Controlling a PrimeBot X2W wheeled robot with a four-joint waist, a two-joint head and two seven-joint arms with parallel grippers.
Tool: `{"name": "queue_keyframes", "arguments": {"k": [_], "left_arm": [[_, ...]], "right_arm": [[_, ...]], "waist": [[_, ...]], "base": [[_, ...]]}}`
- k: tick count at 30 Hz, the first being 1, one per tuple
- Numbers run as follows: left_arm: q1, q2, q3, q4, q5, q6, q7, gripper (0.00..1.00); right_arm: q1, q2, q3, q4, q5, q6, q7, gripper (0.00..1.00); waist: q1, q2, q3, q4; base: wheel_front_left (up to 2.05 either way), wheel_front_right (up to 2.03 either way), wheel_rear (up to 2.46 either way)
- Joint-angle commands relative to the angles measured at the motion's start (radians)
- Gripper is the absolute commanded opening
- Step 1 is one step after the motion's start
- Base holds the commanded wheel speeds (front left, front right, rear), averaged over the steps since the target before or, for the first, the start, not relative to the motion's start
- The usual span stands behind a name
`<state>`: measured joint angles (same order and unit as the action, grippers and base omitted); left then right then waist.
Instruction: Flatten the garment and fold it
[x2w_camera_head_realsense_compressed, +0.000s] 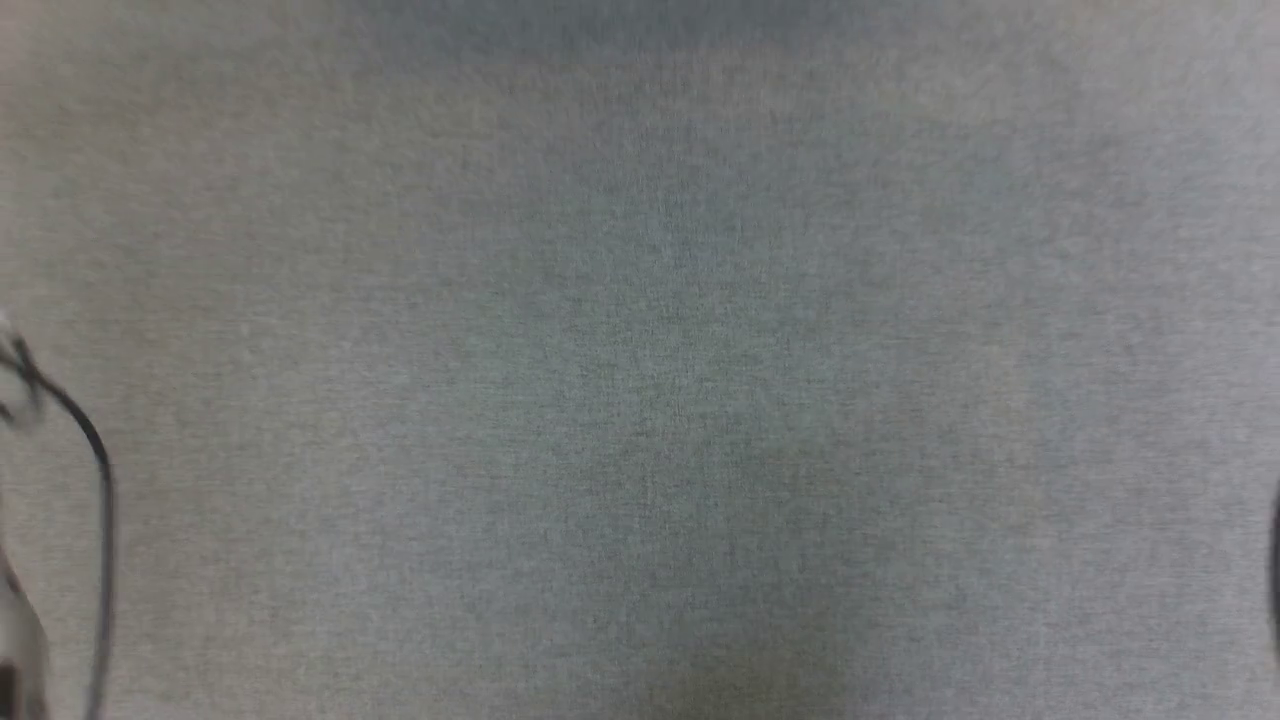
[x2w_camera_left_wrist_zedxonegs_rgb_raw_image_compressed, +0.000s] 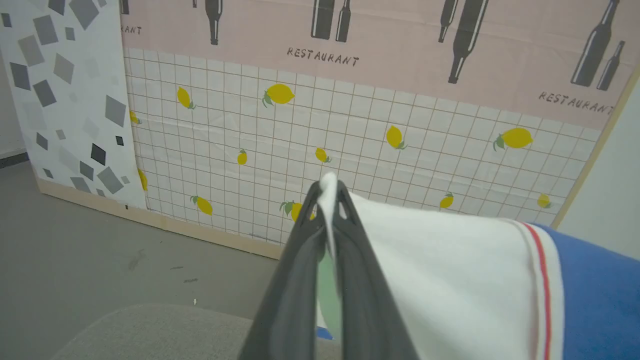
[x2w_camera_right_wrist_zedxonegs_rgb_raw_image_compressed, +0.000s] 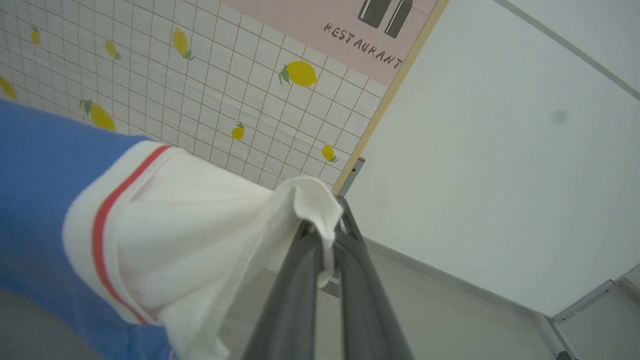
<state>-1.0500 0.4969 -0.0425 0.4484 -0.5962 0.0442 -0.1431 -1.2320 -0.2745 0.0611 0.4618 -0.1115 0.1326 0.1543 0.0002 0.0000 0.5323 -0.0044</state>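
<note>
Now the left gripper (x2w_camera_left_wrist_zedxonegs_rgb_raw_image_compressed: 328, 200) is pinching a white bit of the garment (x2w_camera_left_wrist_zedxonegs_rgb_raw_image_compressed: 450, 270) tight between its two dark fingers. The right gripper (x2w_camera_right_wrist_zedxonegs_rgb_raw_image_compressed: 325, 240) is pinching another white bit the same way. The garment stretches between them, blue with a red stripe on white. Behind it stands a lemon sheet (x2w_camera_left_wrist_zedxonegs_rgb_raw_image_compressed: 350, 130). The head view looks down at a grey table top (x2w_camera_head_realsense_compressed: 640, 360).
</note>
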Motion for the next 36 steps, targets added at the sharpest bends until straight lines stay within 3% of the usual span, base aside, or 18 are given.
{"name": "queue_keyframes", "arguments": {"k": [1,9,15,20,30,36], "left_arm": [[0.073,-0.003,0.000,-0.006,-0.006,0.000,0.005,0.00],[0.532,-0.031,0.003,-0.147,-0.105,0.013,0.144,0.00],[0.851,-0.088,0.034,-0.315,-0.206,0.081,0.244,0.00],[1.067,-0.122,0.036,-0.428,-0.251,0.144,0.315,0.00],[1.284,-0.165,0.019,-0.463,-0.272,0.220,0.364,0.00],[1.307,-0.191,0.000,-0.430,-0.261,0.221,0.337,0.00]], "right_arm": [[0.059,-0.007,0.012,0.002,0.031,-0.002,-0.004,0.00],[0.451,-0.054,0.064,-0.136,0.216,-0.002,0.114,0.00],[0.786,-0.042,-0.007,-0.313,0.302,-0.002,0.261,0.00],[1.052,0.023,-0.105,-0.438,0.327,-0.002,0.404,0.00],[1.373,0.189,-0.243,-0.551,0.261,-0.002,0.602,0.00],[1.457,0.223,-0.291,-0.492,0.281,-0.002,0.592,0.00]], "waist": [[-0.0002,0.0000,-0.099,0.015],[-0.0002,0.0000,-0.256,0.047],[-0.0002,0.0000,-0.340,0.062],[-0.0002,0.0000,-0.389,0.075],[-0.0002,0.0000,-0.436,0.074],[-0.0002,0.0000,-0.437,0.063]], "base": [[0.00,0.00,0.00],[0.00,0.00,0.00],[0.00,0.00,0.00],[0.00,0.00,0.00],[0.00,0.00,0.00],[0.00,0.00,0.00]]}}
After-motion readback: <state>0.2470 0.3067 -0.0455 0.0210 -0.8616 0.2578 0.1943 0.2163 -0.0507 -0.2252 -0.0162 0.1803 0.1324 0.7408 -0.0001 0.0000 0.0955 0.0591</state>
